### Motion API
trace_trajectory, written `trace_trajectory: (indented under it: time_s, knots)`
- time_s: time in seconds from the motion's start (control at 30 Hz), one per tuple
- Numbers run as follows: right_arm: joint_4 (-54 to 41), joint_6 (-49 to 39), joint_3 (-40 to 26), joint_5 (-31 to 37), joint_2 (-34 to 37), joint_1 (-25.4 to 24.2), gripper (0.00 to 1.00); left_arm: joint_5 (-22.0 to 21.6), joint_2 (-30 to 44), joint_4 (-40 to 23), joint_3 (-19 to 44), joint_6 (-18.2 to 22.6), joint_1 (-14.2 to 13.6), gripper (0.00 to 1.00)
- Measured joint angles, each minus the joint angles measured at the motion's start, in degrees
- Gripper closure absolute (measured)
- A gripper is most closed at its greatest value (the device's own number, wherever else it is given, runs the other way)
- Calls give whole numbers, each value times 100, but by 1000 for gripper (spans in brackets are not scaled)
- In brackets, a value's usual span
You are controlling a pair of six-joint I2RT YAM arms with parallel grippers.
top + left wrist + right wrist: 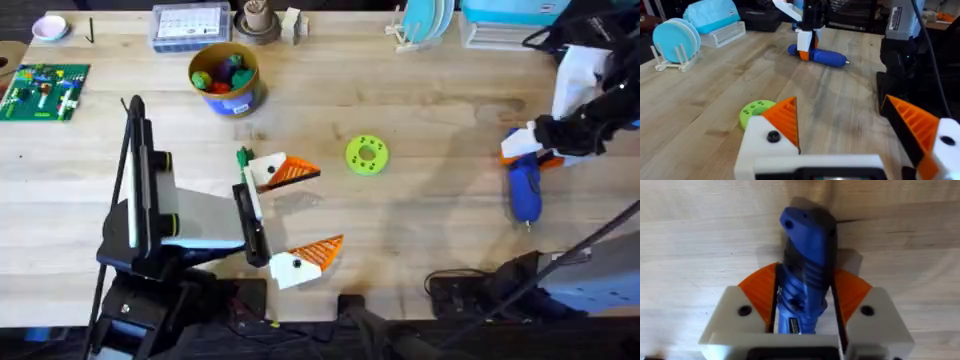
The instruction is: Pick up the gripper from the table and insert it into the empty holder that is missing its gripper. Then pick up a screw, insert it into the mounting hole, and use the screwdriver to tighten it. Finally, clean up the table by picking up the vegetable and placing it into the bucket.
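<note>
The right pincer, clamped around the screwdriver on the desk, should lift squarely to avoid twisting.

Blue screwdriver on the wooden table, clamped between the right end effector's orange pads

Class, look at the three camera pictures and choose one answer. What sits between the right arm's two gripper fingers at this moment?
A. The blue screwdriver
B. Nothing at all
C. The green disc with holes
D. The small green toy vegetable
A. In the right wrist view the blue screwdriver lies between the orange pads of the right gripper, and the overhead view shows that gripper down on the screwdriver at the table's right side.
</note>
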State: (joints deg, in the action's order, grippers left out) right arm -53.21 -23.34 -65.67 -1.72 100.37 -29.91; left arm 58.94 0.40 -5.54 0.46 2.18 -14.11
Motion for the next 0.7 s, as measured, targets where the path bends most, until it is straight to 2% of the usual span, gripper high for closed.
trace_trajectory:
  time_s: [0.3, 0.7]
  knots:
    - [118, 86, 2, -20, -1, 0, 313, 0, 0, 0, 1, -1, 0, 7]
    - [173, 105, 0, -78, -1, -2, 307, 0, 0, 0, 1, -1, 0, 8]
